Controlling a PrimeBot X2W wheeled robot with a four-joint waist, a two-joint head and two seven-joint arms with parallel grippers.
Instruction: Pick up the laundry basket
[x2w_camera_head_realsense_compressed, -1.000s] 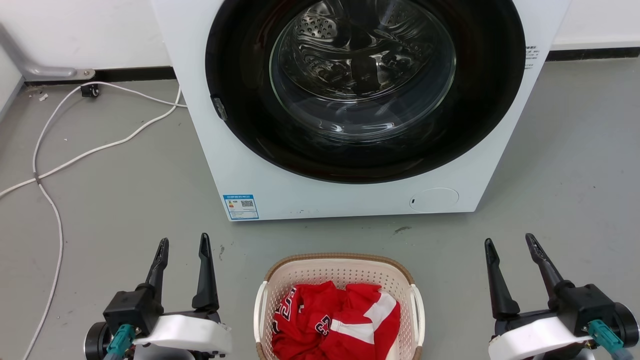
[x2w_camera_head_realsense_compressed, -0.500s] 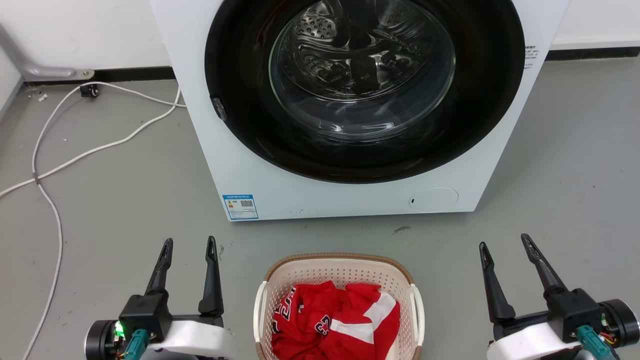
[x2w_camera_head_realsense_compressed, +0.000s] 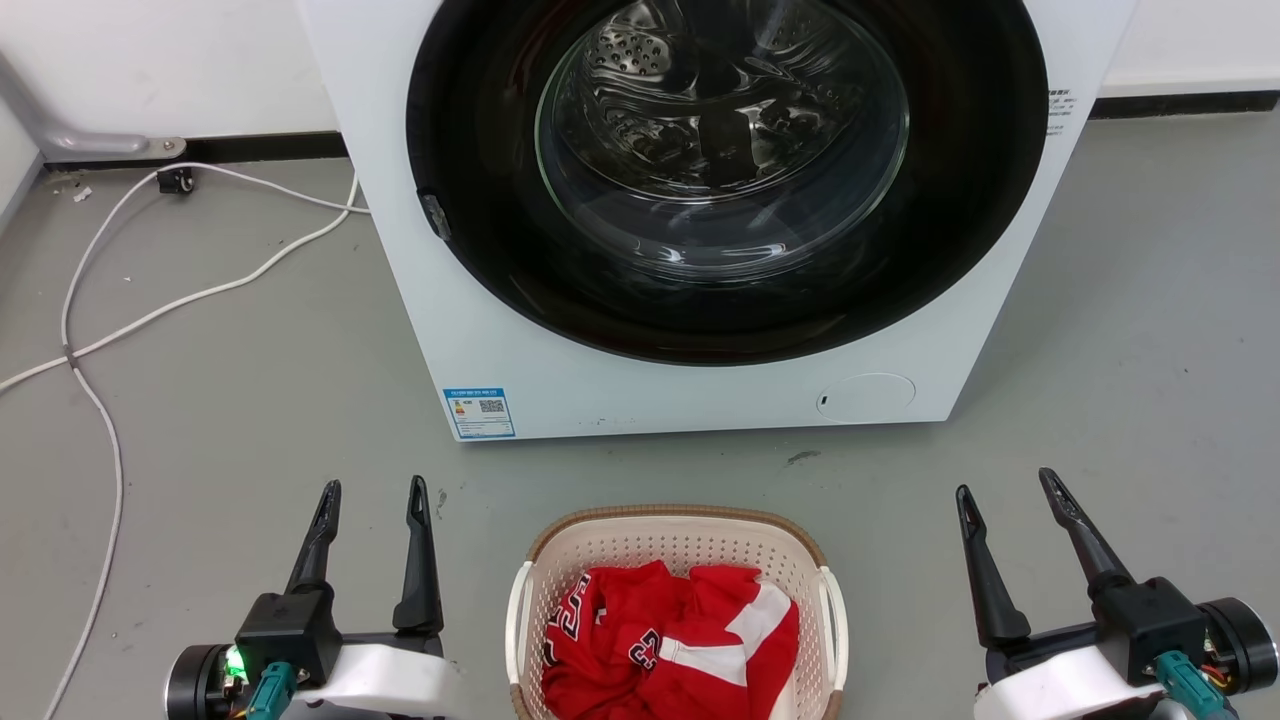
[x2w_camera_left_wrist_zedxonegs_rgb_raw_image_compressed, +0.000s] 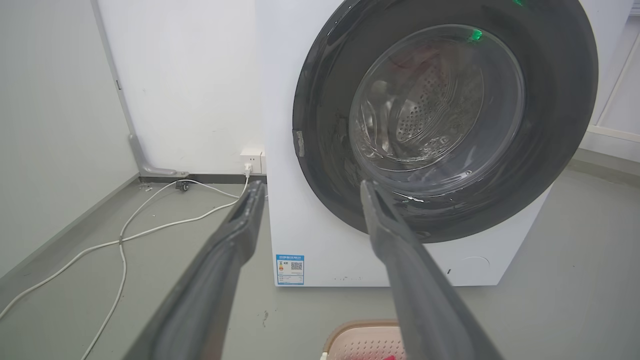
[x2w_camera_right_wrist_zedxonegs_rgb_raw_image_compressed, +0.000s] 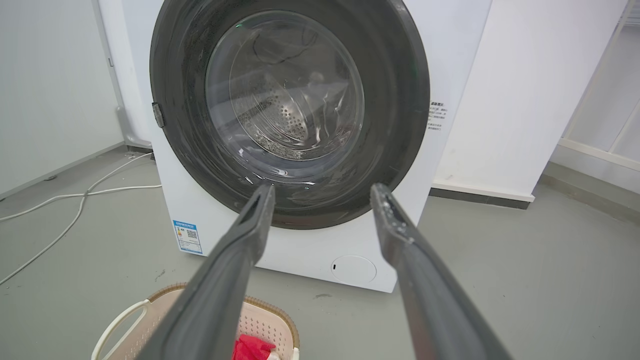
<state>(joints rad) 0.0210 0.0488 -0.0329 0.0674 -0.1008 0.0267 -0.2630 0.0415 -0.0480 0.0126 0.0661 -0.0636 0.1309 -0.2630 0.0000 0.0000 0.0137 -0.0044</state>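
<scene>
Both hands have turned a little since a second ago, and a green light now shows on the left wrist. The left hand (x2w_camera_head_realsense_compressed: 374, 484) sits low on the left and the right hand (x2w_camera_head_realsense_compressed: 1004, 481) low on the right. Each has its two fingers apart with nothing between them. The basket (x2w_camera_head_realsense_compressed: 680, 514) has not moved. It stands on the floor (x2w_camera_head_realsense_compressed: 250, 400) between the two hands, well apart from both, near the front of the washer (x2w_camera_head_realsense_compressed: 600, 400). A red shirt (x2w_camera_head_realsense_compressed: 670, 640) lies crumpled inside it.

I think the job is only starting: the hands are getting ready, and no reach has begun. Next, each hand likely has to come in and down to its own side of the basket, where the white handles (x2w_camera_head_realsense_compressed: 515, 620) are. Each should close on a handle. Then both should lift together, so the basket stays level and the shirt stays in.

The head view takes in both hands, most of the basket and both handles. The left wrist view catches just a corner of the basket, but it shows a wall socket (x2w_camera_left_wrist_zedxonegs_rgb_raw_image_compressed: 251, 161) with the white cord (x2w_camera_left_wrist_zedxonegs_rgb_raw_image_compressed: 120, 240) running to it. The right wrist view shows one handle and a bit of red.
</scene>
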